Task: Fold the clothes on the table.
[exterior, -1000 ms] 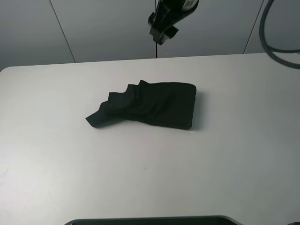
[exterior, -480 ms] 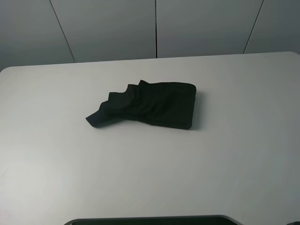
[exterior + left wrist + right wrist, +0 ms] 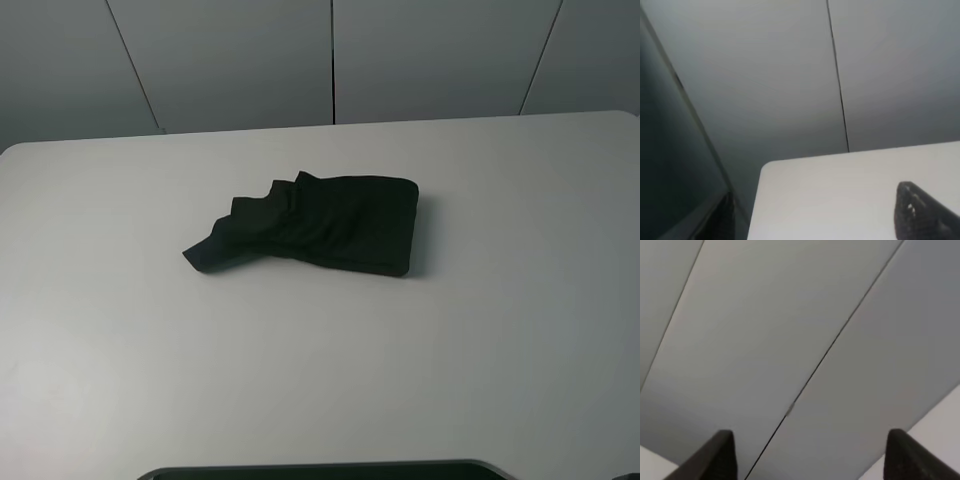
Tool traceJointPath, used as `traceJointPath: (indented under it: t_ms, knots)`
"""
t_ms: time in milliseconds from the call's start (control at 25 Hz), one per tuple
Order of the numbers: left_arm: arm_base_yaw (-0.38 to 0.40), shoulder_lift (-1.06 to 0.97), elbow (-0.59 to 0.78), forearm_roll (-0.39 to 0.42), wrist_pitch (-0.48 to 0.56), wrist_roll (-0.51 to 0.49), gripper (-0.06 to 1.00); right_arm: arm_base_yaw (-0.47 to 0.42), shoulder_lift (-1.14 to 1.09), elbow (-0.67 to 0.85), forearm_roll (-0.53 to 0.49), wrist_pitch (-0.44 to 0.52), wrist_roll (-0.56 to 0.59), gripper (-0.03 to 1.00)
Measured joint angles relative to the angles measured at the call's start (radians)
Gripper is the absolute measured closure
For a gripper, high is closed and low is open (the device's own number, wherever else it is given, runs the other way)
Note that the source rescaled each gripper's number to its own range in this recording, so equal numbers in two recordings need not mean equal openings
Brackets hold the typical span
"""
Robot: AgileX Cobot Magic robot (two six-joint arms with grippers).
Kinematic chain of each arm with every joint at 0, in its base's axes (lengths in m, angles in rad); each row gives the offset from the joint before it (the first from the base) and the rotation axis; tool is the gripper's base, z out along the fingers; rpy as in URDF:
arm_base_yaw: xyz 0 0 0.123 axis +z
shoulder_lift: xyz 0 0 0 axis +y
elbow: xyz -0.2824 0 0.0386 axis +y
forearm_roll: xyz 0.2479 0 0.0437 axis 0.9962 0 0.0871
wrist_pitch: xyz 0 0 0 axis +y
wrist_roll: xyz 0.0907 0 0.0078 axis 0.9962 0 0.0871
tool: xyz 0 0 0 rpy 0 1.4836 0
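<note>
The clothes (image 3: pixel 320 225) are one black T-shirt lying folded into a compact bundle near the middle of the white table (image 3: pixel 120 340). Its left end is rumpled into stepped folds. No print or neck label shows. Neither gripper appears in the exterior high view. In the left wrist view, the left gripper (image 3: pixel 815 205) has its fingertips (image 3: pixel 920 212) wide apart with nothing between them, over a table corner (image 3: pixel 805 180). In the right wrist view, the right gripper (image 3: pixel 810 440) is also spread and empty, facing the wall. The shirt shows in neither wrist view.
Grey wall panels (image 3: pixel 330 60) with vertical seams stand behind the table's far edge. A dark curved edge (image 3: pixel 320 470) runs along the bottom of the exterior high view. A dark surface (image 3: pixel 670 165) lies beside the table corner in the left wrist view.
An arm and a cable seen at the top of the exterior high view one second ago have left the frame. The shirt has not moved.
</note>
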Motion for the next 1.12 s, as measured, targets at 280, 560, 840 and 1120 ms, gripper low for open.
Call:
traceJointPath:
  t_ms: [280,560,840,1120]
  knots:
    - [0.078,-0.2,-0.011,0.092,0.009,0.056,0.23,-0.182,-0.235,-0.004,-0.166,0.006,-0.171,0.19]
    - [0.272,-0.257,-0.011,-0.004,0.009,0.179,0.26,-0.42,-0.41,0.053,-0.2,0.006,-0.157,0.15]
    - [0.33,-0.267,0.059,-0.209,0.007,0.151,0.25,-0.665,-0.55,0.343,0.099,0.002,-0.056,0.15]
    - [0.33,-0.297,0.307,-0.365,0.009,0.145,0.25,-0.81,-0.566,0.696,0.597,0.004,-0.001,0.31]
